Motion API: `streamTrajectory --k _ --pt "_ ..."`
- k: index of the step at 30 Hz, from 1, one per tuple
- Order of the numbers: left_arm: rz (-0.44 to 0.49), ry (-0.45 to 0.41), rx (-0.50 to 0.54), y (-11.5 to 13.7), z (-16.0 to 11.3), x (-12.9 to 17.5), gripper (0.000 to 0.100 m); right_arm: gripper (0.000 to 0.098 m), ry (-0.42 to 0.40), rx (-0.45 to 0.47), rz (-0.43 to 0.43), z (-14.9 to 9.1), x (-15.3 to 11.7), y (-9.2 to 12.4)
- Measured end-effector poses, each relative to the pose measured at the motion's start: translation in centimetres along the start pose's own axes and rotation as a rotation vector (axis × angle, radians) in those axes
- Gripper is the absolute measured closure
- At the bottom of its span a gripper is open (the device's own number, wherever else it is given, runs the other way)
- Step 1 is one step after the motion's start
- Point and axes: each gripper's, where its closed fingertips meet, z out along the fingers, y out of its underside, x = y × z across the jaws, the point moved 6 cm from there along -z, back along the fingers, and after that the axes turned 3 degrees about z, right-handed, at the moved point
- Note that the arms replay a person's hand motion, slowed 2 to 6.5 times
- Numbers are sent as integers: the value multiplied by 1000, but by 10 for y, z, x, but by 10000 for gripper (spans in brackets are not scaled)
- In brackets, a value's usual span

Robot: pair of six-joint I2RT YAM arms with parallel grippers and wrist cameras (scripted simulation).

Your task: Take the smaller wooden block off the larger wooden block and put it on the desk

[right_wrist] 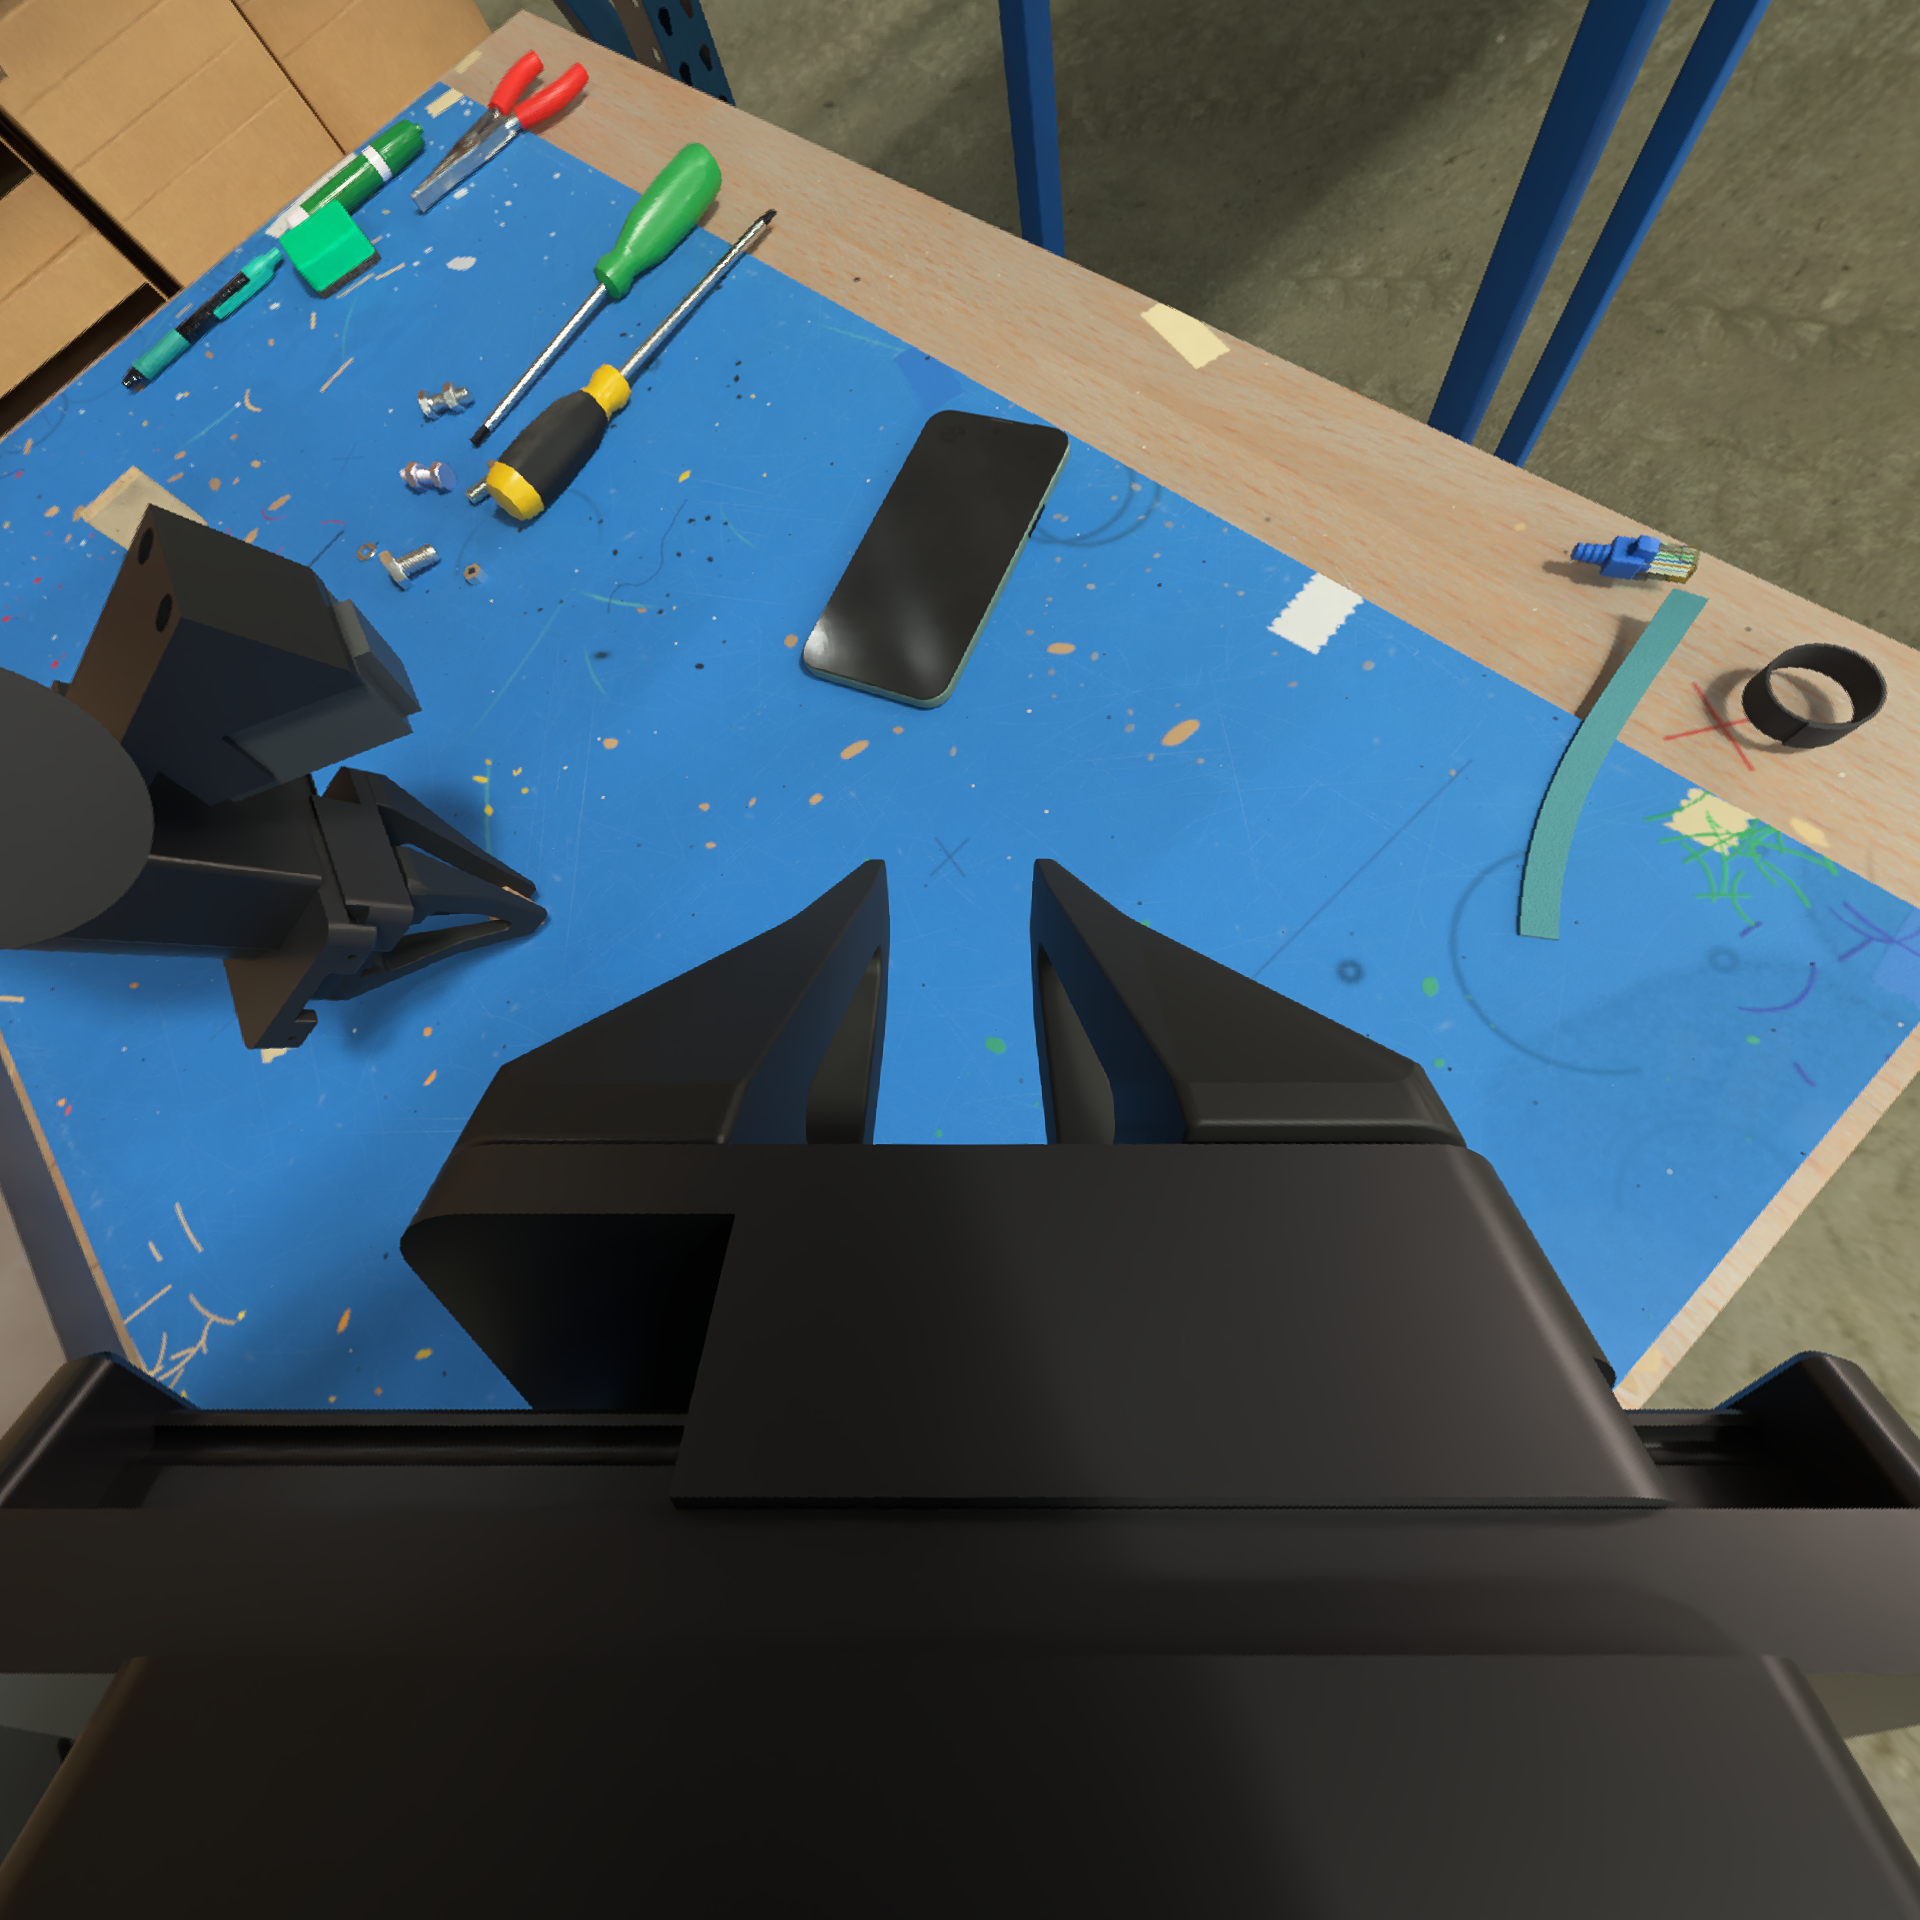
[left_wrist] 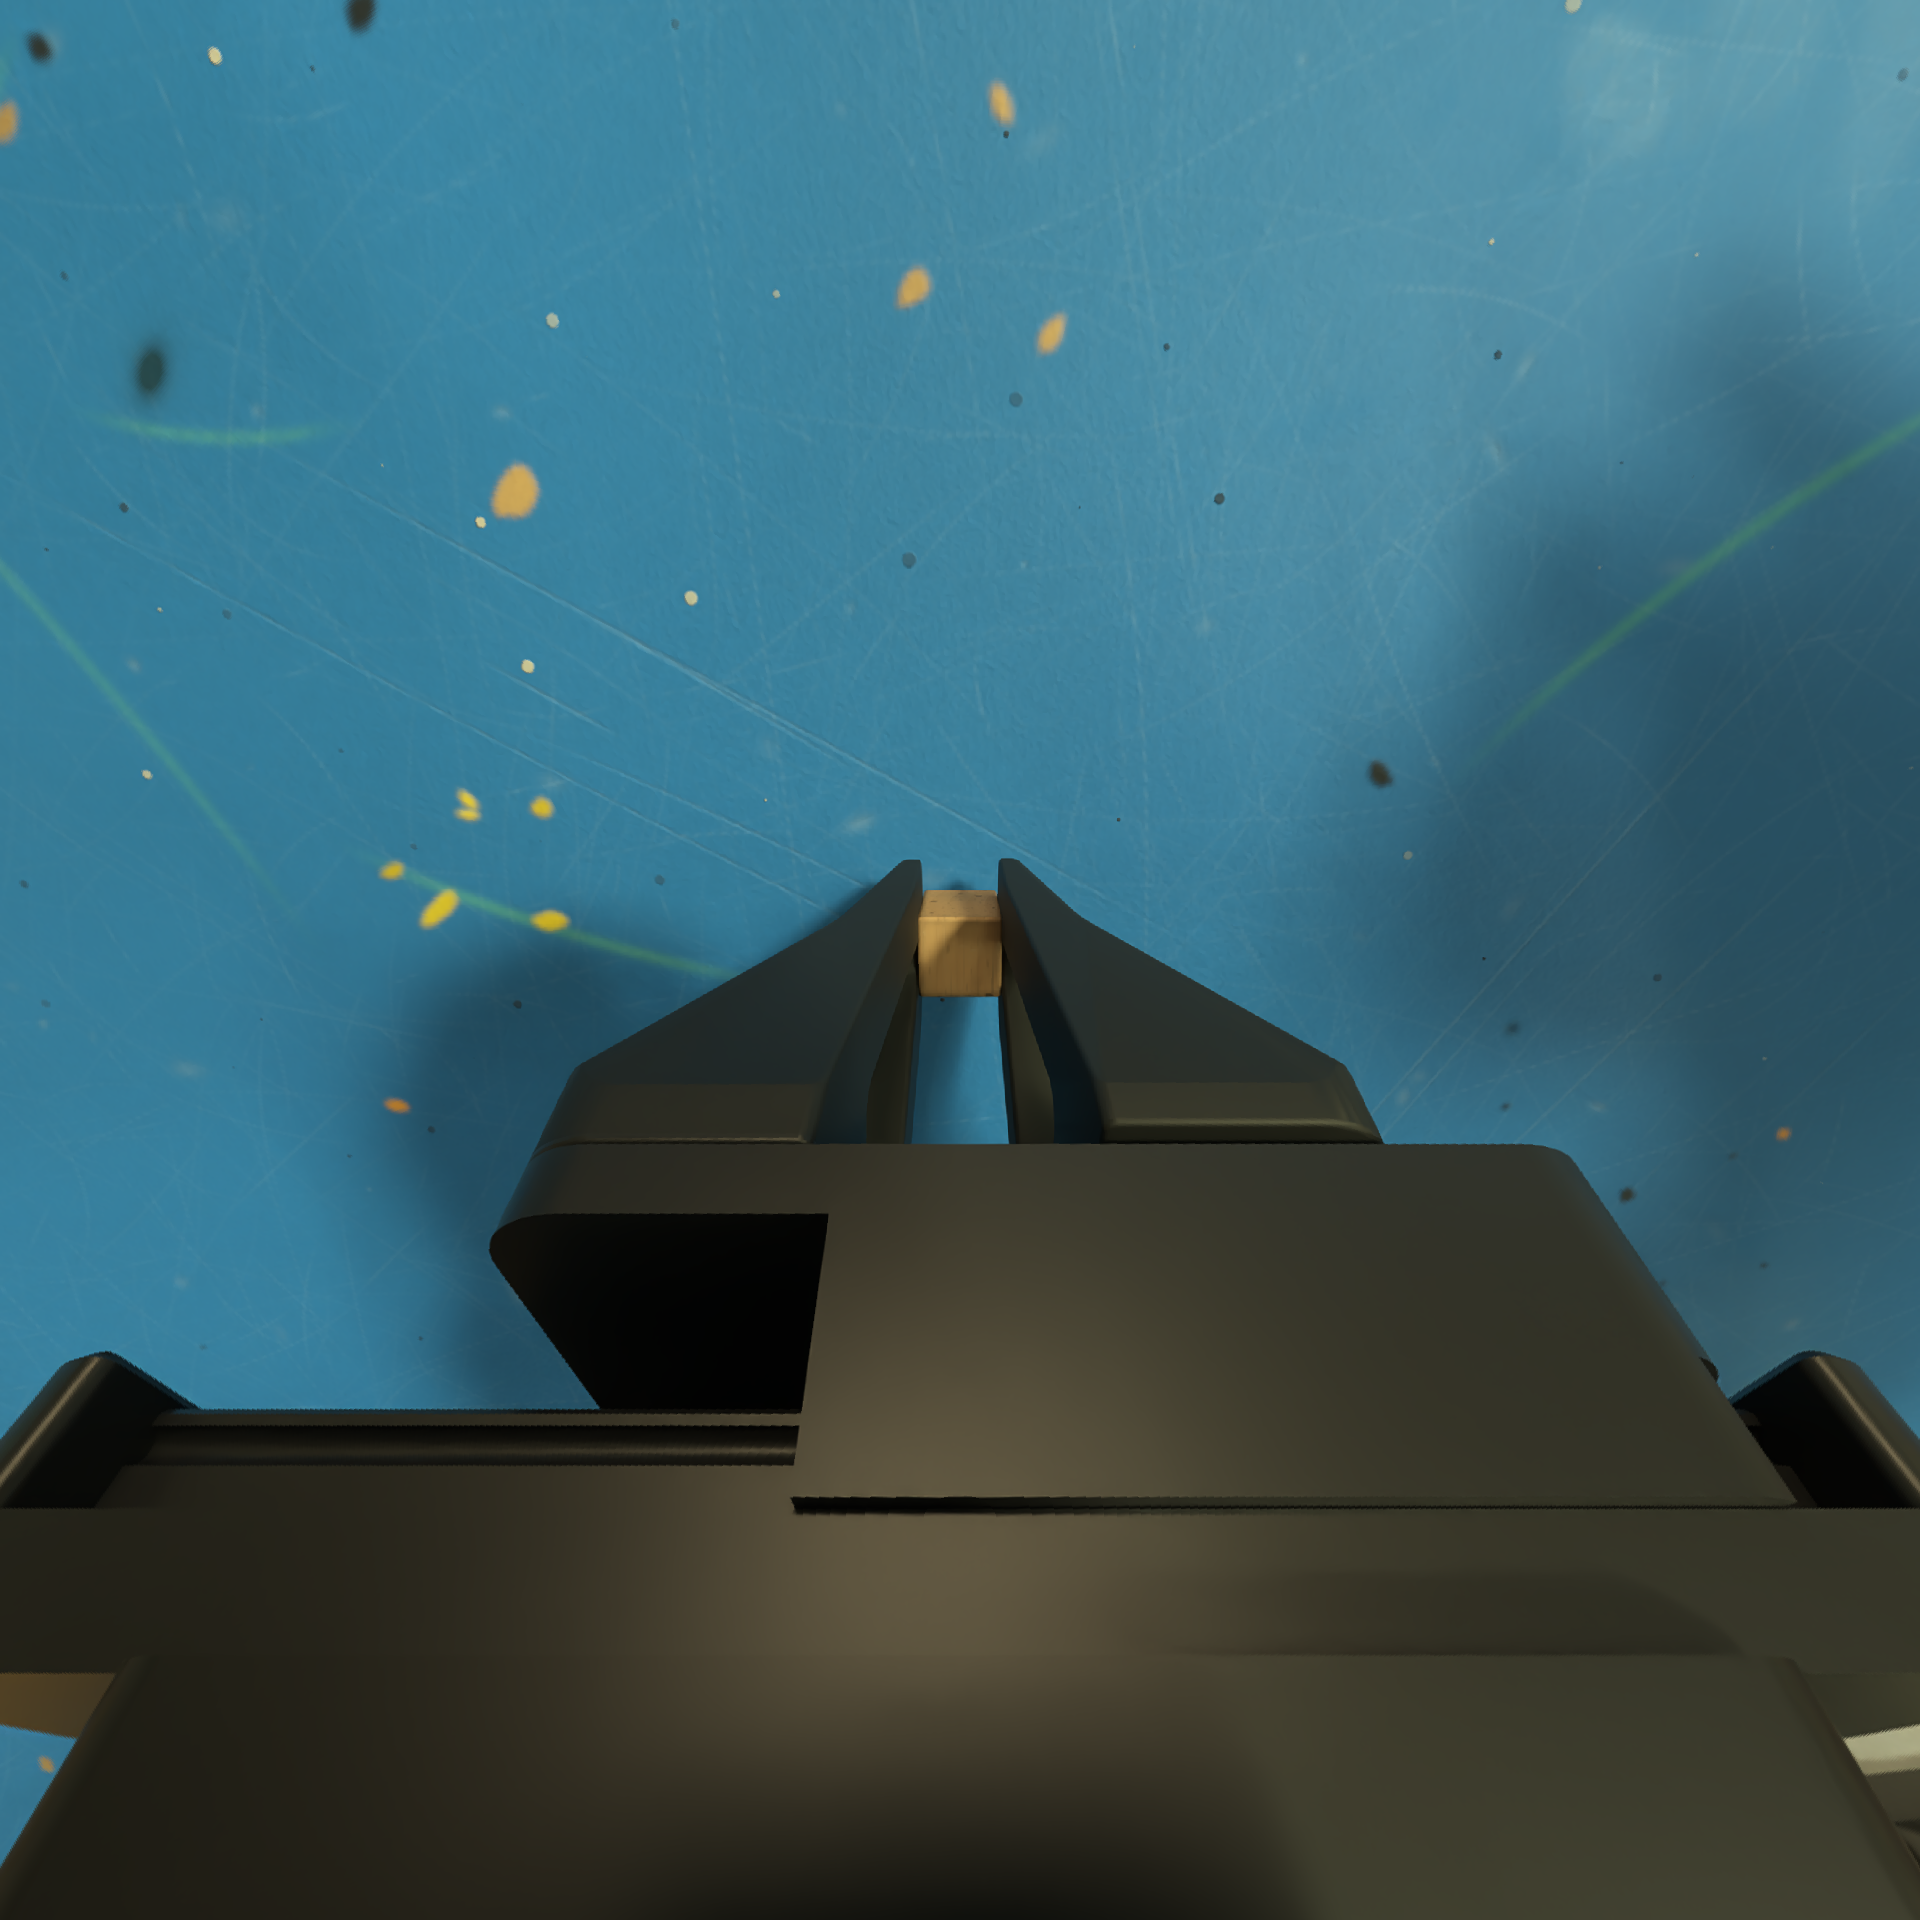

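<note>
In the left wrist view my left gripper (left_wrist: 959,883) is shut on the small light wooden block (left_wrist: 958,951), which sits between the fingertips, low over the blue desk mat (left_wrist: 935,520). A tan wooden surface (left_wrist: 47,1704) shows at the lower left edge, mostly hidden by the gripper body; I cannot tell whether it is the larger block. My right gripper (right_wrist: 959,868) is open and empty above the mat. The left gripper also shows in the right wrist view (right_wrist: 499,909), at the left, with its tips near the mat; the block is hidden there.
On the mat (right_wrist: 1143,831) lie a black phone (right_wrist: 935,556), two screwdrivers (right_wrist: 623,270), red-handled pliers (right_wrist: 509,120), green markers, several bolts (right_wrist: 410,564) and a teal strip (right_wrist: 1590,769). A tape ring (right_wrist: 1813,694) and a blue connector (right_wrist: 1631,559) lie on the wooden desk edge. Cardboard boxes (right_wrist: 125,135) stand at the back left.
</note>
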Motion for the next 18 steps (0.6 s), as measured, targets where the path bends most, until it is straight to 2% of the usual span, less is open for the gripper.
streamTrajectory --k 18 --pt "-43 -13 16 -4 2 -1 881 748 -15 5 -4 -1 -1 0"
